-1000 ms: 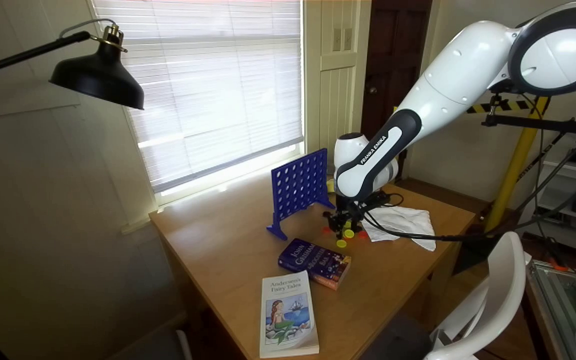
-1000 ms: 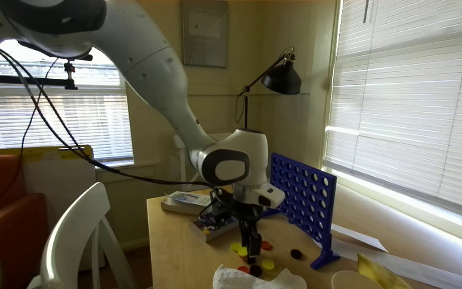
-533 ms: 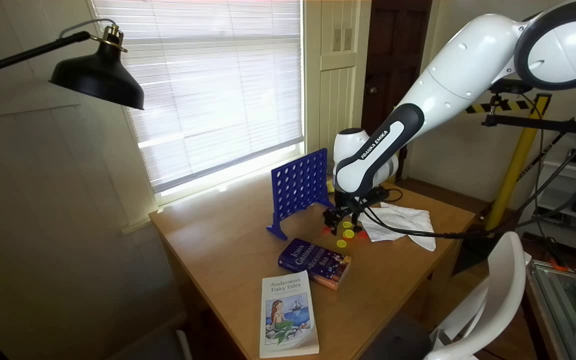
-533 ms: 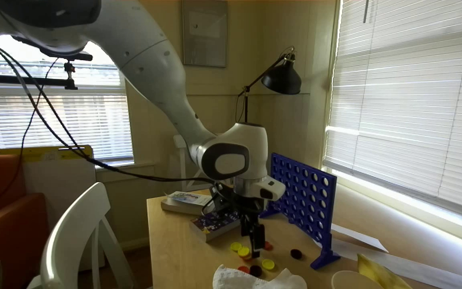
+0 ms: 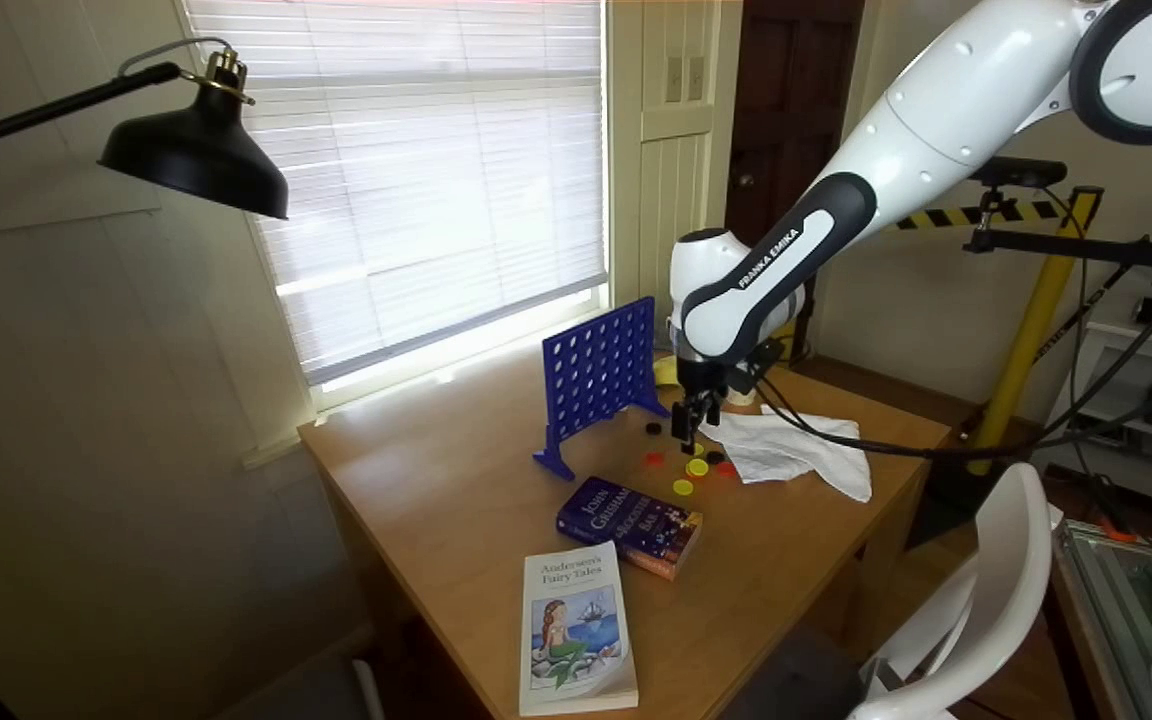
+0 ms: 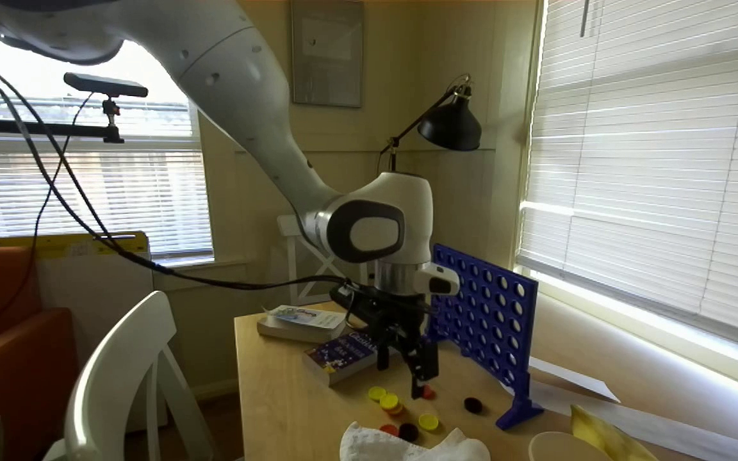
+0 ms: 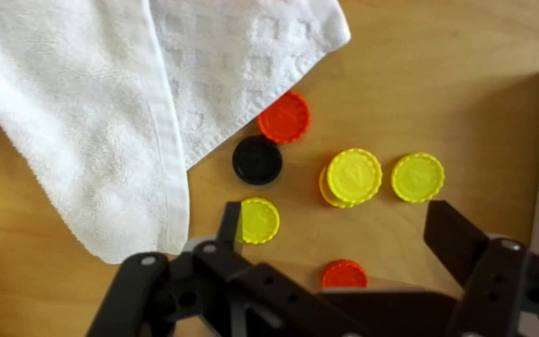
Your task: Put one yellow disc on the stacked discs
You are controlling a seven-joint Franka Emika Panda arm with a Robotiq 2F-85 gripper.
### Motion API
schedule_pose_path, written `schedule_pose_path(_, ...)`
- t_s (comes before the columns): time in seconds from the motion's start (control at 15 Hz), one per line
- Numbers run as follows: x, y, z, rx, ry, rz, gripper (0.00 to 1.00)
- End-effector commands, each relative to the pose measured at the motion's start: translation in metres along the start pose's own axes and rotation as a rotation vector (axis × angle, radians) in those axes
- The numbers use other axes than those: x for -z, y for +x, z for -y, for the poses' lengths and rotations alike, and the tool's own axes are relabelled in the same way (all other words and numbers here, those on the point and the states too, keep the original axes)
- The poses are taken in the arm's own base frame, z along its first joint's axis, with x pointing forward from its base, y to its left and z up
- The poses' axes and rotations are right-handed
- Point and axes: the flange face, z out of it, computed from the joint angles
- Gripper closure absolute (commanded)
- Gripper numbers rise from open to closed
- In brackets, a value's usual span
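In the wrist view, the white towel (image 7: 105, 117) lies mostly left of your fingers (image 7: 452, 238). They are spread wide and hold nothing. Going right, the finger on the left hides the edge of a loose yellow disc (image 7: 260, 221). The stack (image 7: 350, 179) is next, between the fingers, a bit past their tips. It has a yellow top disc (image 7: 355, 175), a little out of line, and the job may be done. Another loose yellow disc (image 7: 418, 178) is just past the finger on the right. The discs look like hard plastic: likely light, stiff, slidy and hard to break. Pinch one by its bumpy edge, from two sides, and don't bump the stack.
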Motion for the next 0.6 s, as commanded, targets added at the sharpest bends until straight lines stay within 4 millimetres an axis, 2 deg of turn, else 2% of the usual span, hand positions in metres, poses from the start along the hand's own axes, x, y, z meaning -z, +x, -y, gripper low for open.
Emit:
schedule_pose_path(0.0,0.013,-0.008,-0.008,0.188,-0.011,0.06,0.0)
schedule_pose_path(0.47,0.011,-0.017,0.008,0.554,-0.037,0.117,0.0)
schedule_pose_path(0.53,0.007,-0.009,0.005,0.459,-0.034,0.096,0.0)
